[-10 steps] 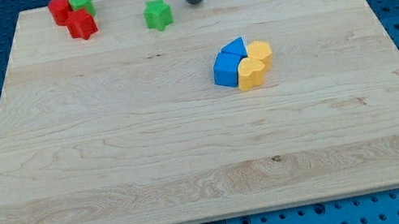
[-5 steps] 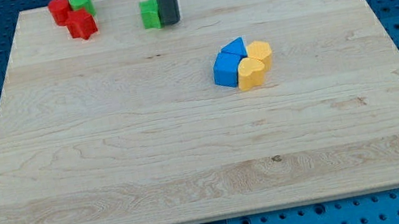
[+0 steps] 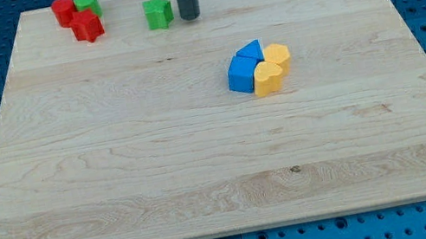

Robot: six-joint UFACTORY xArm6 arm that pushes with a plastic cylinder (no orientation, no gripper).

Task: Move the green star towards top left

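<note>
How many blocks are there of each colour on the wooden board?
Red: 2, a cylinder and a star
Green: 2, a cylinder and the green star
Blue: 2, one behind another
Yellow: 2, one behind another
Total: 8 blocks
My tip stands just at the view's right of the green star.

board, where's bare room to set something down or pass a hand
Free: the whole lower half below the blue and yellow cluster, and the view's right edge. Crowded: top left, with the red and green blocks, the green star and my tip just right of it.
</note>
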